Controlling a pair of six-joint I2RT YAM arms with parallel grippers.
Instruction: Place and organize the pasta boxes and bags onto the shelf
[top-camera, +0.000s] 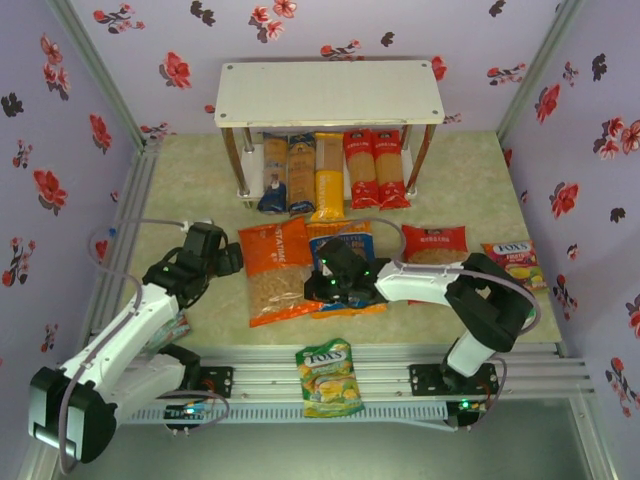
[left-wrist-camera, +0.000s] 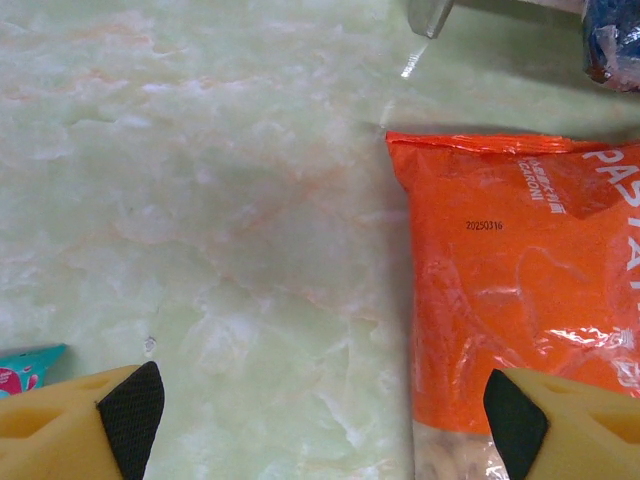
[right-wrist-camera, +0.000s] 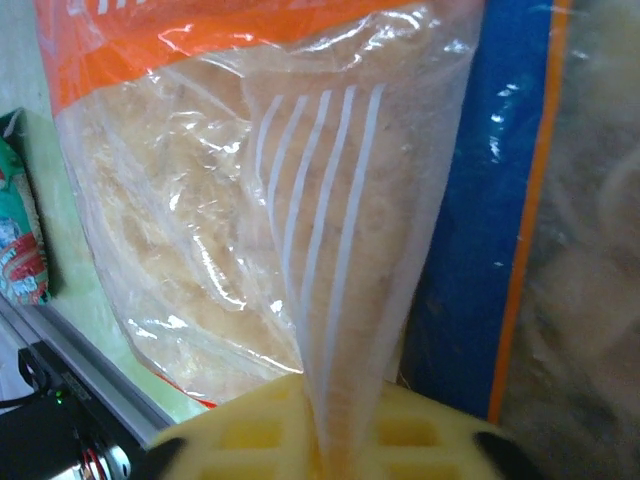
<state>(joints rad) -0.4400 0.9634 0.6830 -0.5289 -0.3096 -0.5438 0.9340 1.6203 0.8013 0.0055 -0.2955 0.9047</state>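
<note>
Top external view: the two-tier shelf of white boards on shiny metal posts (top-camera: 330, 95) sits at 12 o'clock against the back wall. All five long pasta boxes lie side by side on its lower board, with their near ends poking out toward 6 o'clock. From 9 to 3 that's two brown packs with dark blue ends (top-camera: 300, 170), one yellow pack (top-camera: 328, 180) and two red packs (top-camera: 360, 168).

For open room, the pale green marble-look tabletop (top-camera: 185, 195) is bare at 9 to 10 o'clock, between the left rail and the bags. There's another bare patch at 2 o'clock, right of the shelf.

The middle is crowded. The orange plastic pasta bag with a clear window (top-camera: 280, 270) lies flat and touches the blue-and-orange pasta bag (top-camera: 350, 238) at its 3 o'clock. The red pasta bag (top-camera: 434, 245) is just beside that one.

A small green-yellow candy bag (top-camera: 328, 378) lies on the front rail at 6 o'clock, and a small red-pink candy bag (top-camera: 515, 262) sits at 3 o'clock near the right wall.

The left gripper (top-camera: 225, 258) is spread wide with nothing in it. In the left wrist view there's bare tabletop between its fingers (left-wrist-camera: 130, 410), and the right-hand one hangs over the orange plastic pasta bag's edge. I can't tell if it touches.

The right gripper (top-camera: 325, 285) is clamped tight on a raised fold of clear film at that bag's pasta-filled end, as the right wrist view shows.
</note>
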